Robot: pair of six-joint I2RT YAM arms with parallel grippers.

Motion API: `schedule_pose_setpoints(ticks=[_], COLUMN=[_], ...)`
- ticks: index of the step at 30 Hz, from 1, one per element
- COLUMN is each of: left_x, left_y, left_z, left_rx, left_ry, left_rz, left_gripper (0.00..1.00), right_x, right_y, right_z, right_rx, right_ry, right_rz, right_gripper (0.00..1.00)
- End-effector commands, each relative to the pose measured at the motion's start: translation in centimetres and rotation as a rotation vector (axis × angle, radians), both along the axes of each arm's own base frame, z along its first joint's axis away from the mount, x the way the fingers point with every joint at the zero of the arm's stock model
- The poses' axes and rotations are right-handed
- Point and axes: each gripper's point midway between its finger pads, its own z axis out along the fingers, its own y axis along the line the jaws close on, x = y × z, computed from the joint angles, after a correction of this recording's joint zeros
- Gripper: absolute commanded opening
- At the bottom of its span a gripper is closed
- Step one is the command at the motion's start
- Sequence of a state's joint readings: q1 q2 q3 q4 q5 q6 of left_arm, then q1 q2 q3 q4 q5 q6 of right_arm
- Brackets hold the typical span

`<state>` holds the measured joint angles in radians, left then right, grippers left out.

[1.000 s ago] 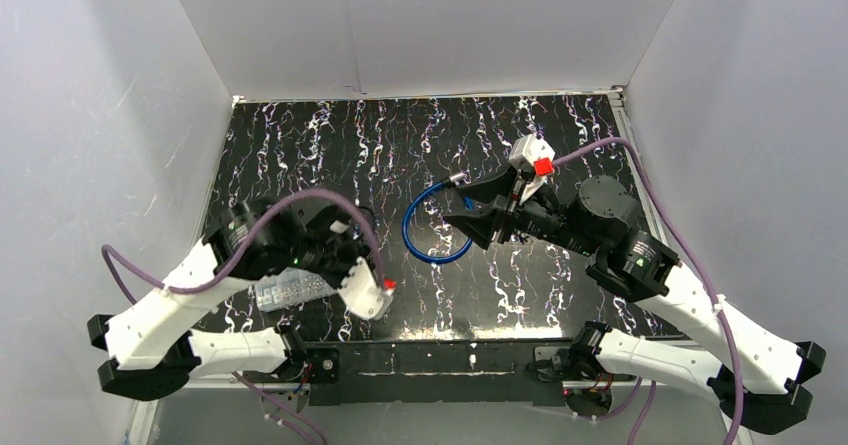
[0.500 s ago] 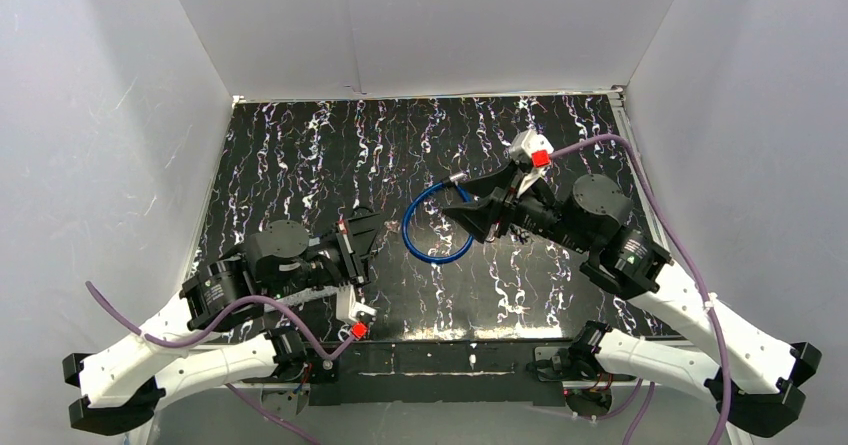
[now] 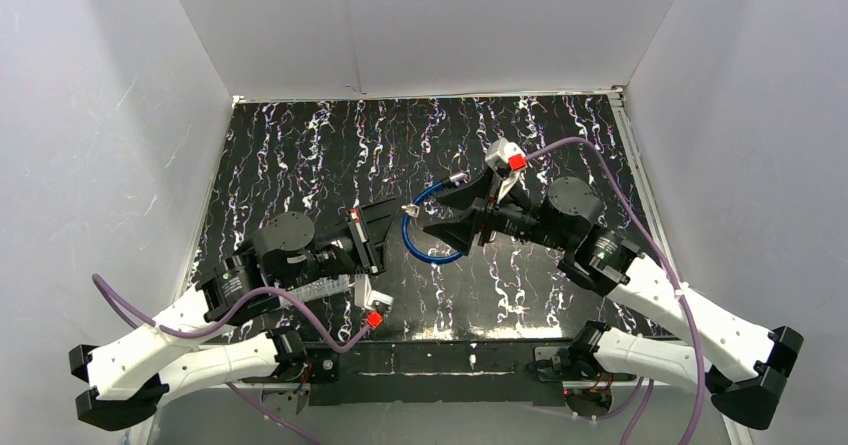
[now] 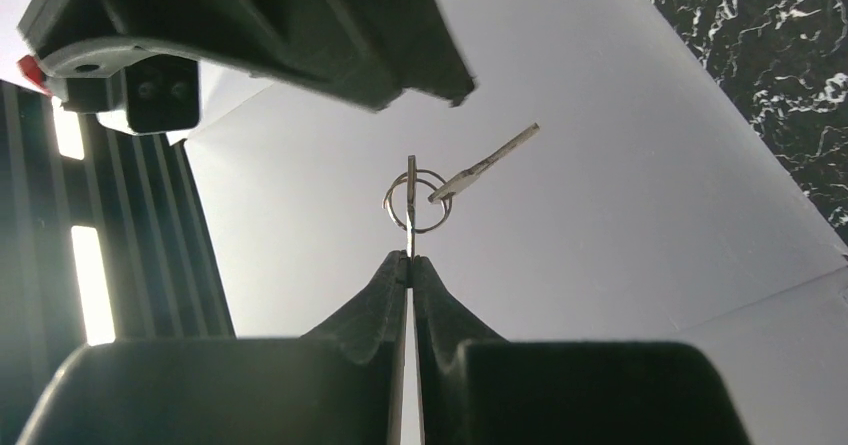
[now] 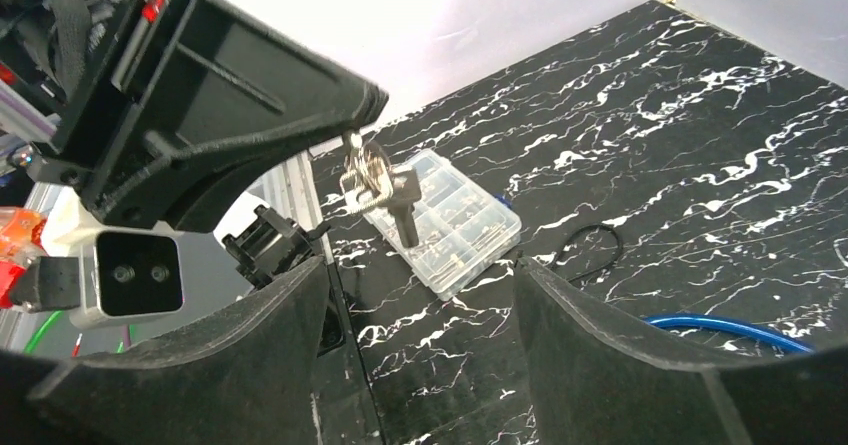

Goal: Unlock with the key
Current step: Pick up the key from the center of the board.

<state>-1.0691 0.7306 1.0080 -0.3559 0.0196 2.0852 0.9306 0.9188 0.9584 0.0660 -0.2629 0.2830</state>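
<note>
Swinging in from the near-left side, the left gripper (image 4: pixel 410 265) now meets the right gripper (image 5: pixel 420 270) over the middle of the table (image 3: pixel 300 145), and the right gripper has slid toward it with its jaws spread wider. The left gripper is clamped tight on the key bunch (image 5: pixel 372 183) close to the key ring (image 4: pixel 415 200). It holds the bunch out past its fingertips so that plain metal keys (image 4: pixel 487 162) hang free, apparently offered for a handover. The right gripper, empty and wide open, stands just short of the bunch and touches nothing. On the table below it lies the blue cable lock (image 5: pixel 725 326), apart from both grippers, while a clear parts box (image 5: pixel 450 227) sits under the left gripper. The lock appears not yet opened, and the next move seems to be taking a key by its head.
</note>
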Motion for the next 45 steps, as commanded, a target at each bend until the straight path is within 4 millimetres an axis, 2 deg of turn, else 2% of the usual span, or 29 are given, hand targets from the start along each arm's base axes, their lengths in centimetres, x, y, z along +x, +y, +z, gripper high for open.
schedule_pose_setpoints(ticks=[1, 4, 10, 14, 20, 30, 39, 45], left_x=[-0.8, -0.7, -0.3, -0.1, 0.0, 0.8, 0.7, 0.9], left_y=[-0.7, -0.5, -0.3, -0.2, -0.1, 0.8, 1.2, 1.3], left_z=[4.1, 4.6, 4.9, 5.0, 5.7, 6.2, 5.7, 5.8], left_rx=[0.048, 0.014, -0.038, -0.061, -0.101, -0.137, -0.139, -0.149], left_ry=[-0.329, -0.285, -0.198, -0.148, -0.104, -0.024, 0.024, 0.052], left_rz=[-0.065, -0.052, -0.025, -0.014, 0.001, 0.073, 0.087, 0.106], left_gripper=[0.00, 0.00, 0.00, 0.00, 0.00, 0.00, 0.00, 0.00], right_x=[-0.8, -0.8, 0.5, 0.6, 1.3, 3.3, 2.8, 2.5], right_y=[0.2, 0.3, 1.0, 1.4, 2.6, 2.6, 3.3, 3.5], right_z=[1.6, 2.0, 2.9, 3.8, 3.3, 5.2, 6.7, 7.6], right_rx=[0.117, 0.160, 0.217, 0.263, 0.247, 0.329, 0.365, 0.387], right_ry=[-0.068, -0.096, -0.125, -0.150, -0.158, -0.190, -0.207, -0.217], right_rz=[0.050, 0.054, 0.004, 0.010, -0.001, -0.107, -0.066, -0.042], right_gripper=[0.75, 0.75, 0.74, 0.74, 0.69, 0.61, 0.51, 0.50])
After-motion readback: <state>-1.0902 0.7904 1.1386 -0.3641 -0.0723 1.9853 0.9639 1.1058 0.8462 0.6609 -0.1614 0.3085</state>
